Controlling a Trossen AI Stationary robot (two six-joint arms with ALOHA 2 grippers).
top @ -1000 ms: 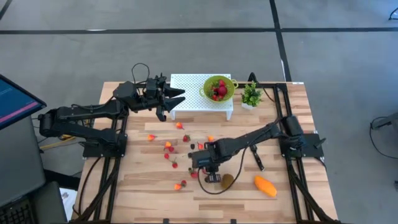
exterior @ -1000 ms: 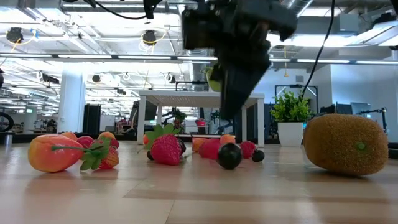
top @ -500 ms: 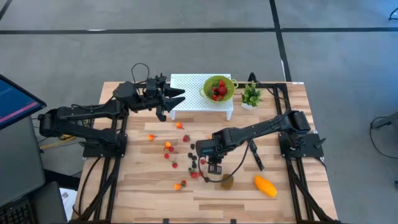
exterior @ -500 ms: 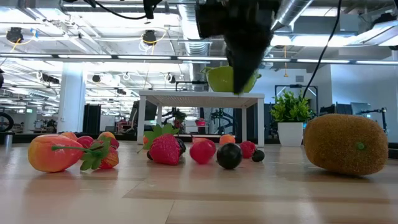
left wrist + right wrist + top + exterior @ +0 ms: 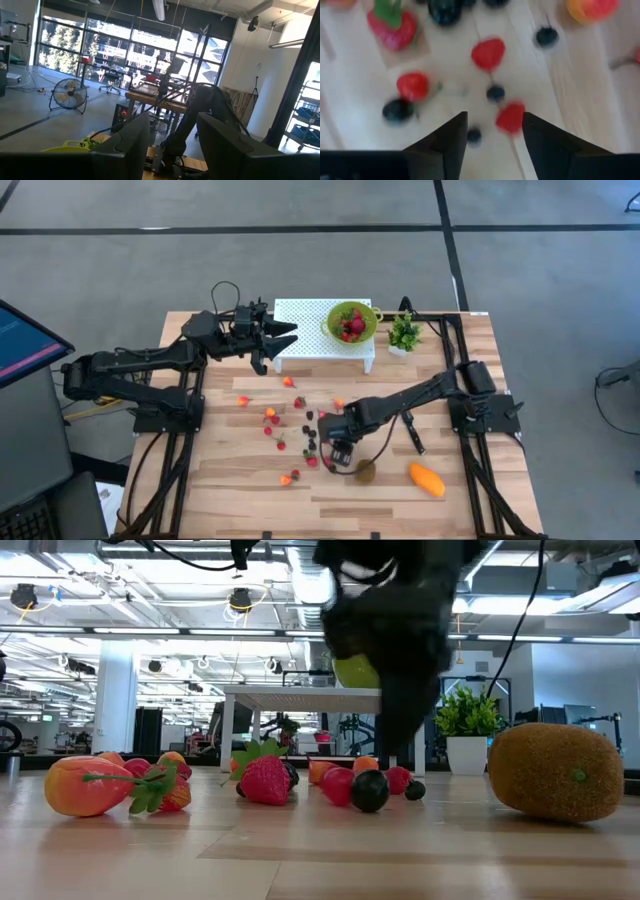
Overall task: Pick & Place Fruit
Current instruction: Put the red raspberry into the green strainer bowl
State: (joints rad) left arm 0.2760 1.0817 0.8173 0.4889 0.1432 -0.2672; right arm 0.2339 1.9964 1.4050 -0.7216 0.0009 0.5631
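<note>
Fruit [image 5: 300, 430] lies scattered across the middle of your worktop [image 5: 240, 490] in the high view: small red and dark berries, a kiwi [image 5: 366, 471] and a mango [image 5: 427, 479] toward 5 o'clock. Your right pincer [image 5: 340, 450] hangs over the berries, just at 10 o'clock from the kiwi. Your left pincer [image 5: 283, 335] waits at 11 o'clock beside the white stand [image 5: 300, 315], which carries a green bowl [image 5: 367, 315].

From the low view, berries sit in a row, the kiwi [image 5: 555, 770] at 3 o'clock.

Your left wrist view shows fingers [image 5: 127, 142] parted, holding nothing.

Your right wrist view shows fingers [image 5: 447, 140] spread, released, above red berries [image 5: 488, 54].
</note>
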